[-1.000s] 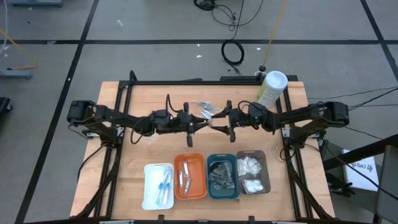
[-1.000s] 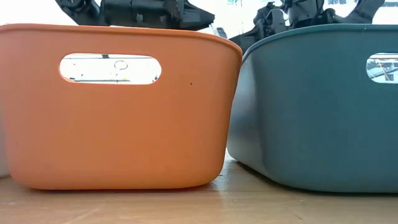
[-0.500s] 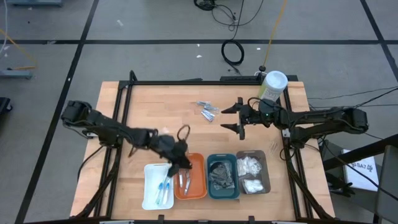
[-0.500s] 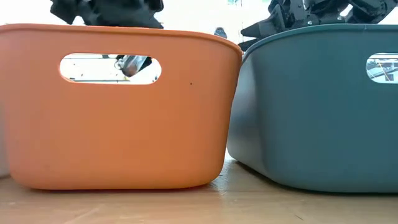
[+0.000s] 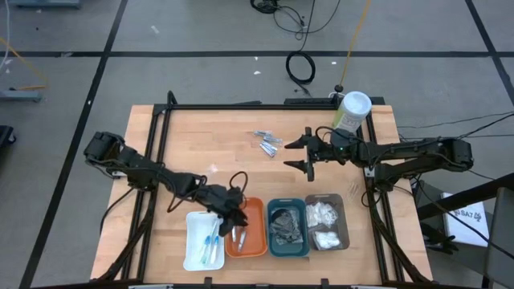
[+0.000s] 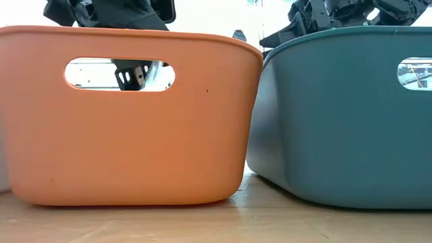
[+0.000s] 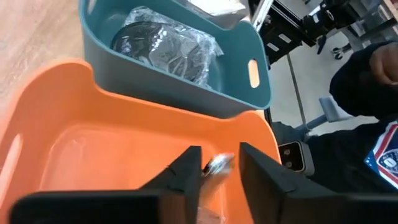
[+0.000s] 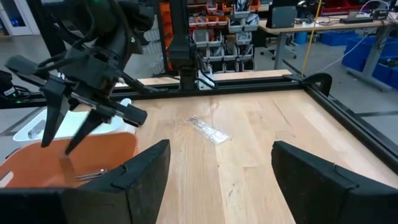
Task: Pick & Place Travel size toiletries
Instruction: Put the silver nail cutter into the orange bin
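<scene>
My left gripper [image 5: 234,223] reaches down into the orange tray [image 5: 255,241] and is opening to let go of a small silvery metal piece [image 7: 217,163]. More metal pieces lie on the tray floor [image 8: 93,175]. My right gripper [image 5: 291,154] hovers open over the table's middle and touches nothing. Its fingers point toward the clear-wrapped sticks [image 5: 267,143], which lie flat on the wood. The white tray [image 5: 205,238] holds white and blue sticks, the teal tray [image 5: 287,229] dark bundles, and the grey tray [image 5: 325,223] white pads. My left gripper is letting the silvery metal piece [image 7: 219,163] go from between its two fingers [image 7: 186,171], which come from above and slant down into the orange tray. The piece shows blurred in the narrow gap. Which part of it was held cannot be made out.
The four trays stand in a row along the near edge. A tall pale-green canister with a white lid [image 5: 351,112] stands at the far right corner, just behind my right arm. A black frame [image 5: 241,106] rims the table. Bare wood lies left of the sticks.
My left arm has swung from the table's middle, where it faced the right gripper, toward the near edge. It has gone down into the orange tray, carrying the silvery piece. My right gripper has drawn back slightly toward the right.
</scene>
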Controlling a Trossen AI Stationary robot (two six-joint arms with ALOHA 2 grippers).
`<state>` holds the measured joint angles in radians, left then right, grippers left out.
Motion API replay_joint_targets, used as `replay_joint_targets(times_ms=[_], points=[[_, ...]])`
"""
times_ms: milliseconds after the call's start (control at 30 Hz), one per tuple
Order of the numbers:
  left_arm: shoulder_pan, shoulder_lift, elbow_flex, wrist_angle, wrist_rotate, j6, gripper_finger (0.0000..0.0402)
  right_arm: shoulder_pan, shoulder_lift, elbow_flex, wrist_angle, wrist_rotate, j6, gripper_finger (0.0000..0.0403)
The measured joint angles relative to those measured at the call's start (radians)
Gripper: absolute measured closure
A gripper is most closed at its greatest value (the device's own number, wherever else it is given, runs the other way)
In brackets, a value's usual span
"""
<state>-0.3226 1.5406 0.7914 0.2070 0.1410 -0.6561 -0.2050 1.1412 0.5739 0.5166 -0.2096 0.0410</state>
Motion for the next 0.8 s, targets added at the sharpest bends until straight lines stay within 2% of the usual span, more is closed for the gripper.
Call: replay_joint_targets(times_ms=[133,267,433,533,633,800], points=[[0.012,0.0,0.0,-0.012,0.009,-0.001,0.0239,0.0,0.0,0.0,0.002,0.0,-0.004,0.0134],[0.039,0.0,0.0,-0.018,0.032,0.085,0.0193,0.0,-0.001,0.0,0.003,0.007,-0.018,0.0134],[0.122,-0.049,0.0,-0.033,0.121,0.125,0.0161,0.004,0.047,0.001,0.041,0.138,-0.016,0.014],[0.176,-0.113,0.0,-0.082,0.137,0.19,0.0154,-0.001,0.121,0.045,0.001,0.181,-0.003,0.0145],[0.222,-0.183,0.001,-0.128,0.114,0.316,0.0155,-0.015,0.231,0.136,-0.111,0.186,0.039,0.015],[0.289,-0.295,0.001,-0.178,-0.016,0.515,0.0156,-0.039,0.467,0.327,-0.349,0.187,0.02,0.0158]])
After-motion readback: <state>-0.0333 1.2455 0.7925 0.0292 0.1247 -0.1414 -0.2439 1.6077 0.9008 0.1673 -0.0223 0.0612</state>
